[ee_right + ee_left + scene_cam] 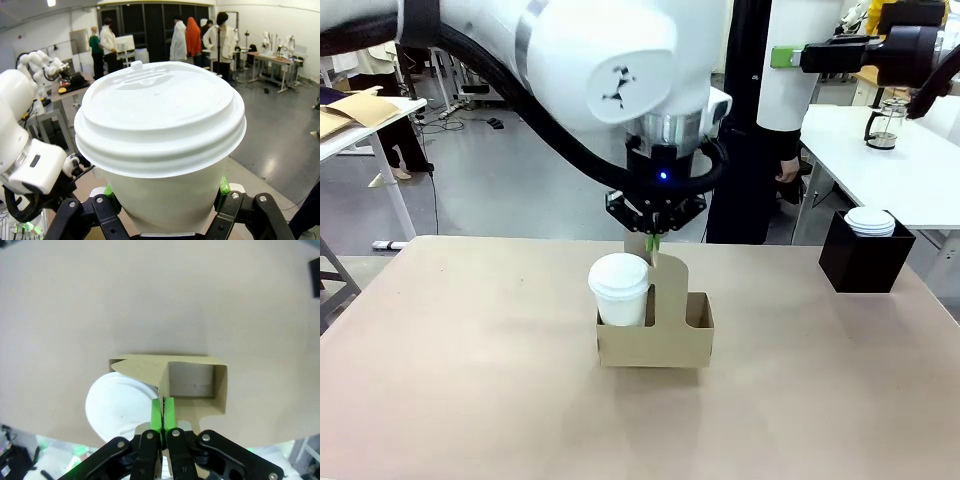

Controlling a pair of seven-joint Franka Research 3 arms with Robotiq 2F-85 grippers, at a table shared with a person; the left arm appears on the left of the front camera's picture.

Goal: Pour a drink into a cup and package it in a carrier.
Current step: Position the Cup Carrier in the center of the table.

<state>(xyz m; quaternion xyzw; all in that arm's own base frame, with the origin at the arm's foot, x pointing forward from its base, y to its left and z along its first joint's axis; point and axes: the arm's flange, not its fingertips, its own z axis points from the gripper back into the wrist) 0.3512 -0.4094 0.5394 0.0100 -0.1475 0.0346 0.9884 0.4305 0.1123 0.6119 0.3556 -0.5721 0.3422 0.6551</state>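
Note:
The brown cardboard carrier (655,338) hangs a little above mid-table. A lidded white paper cup (619,287) sits in its left hole, and the right hole is empty. My left gripper (653,243) comes straight down and is shut on the carrier's upright centre handle. From the left wrist, the green pads (156,412) pinch the handle's edge, with the cup's lid (117,407) beside them and the carrier's wall (220,390) to the right. My right gripper (785,57), high at the right, is shut on a second lidded cup (160,130) held upright between its fingers (223,186).
A black box (865,262) topped with a round white stack stands at the table's right rear. A person (745,160) stands behind the table. A glass press jug (883,125) rests on the white table beyond.

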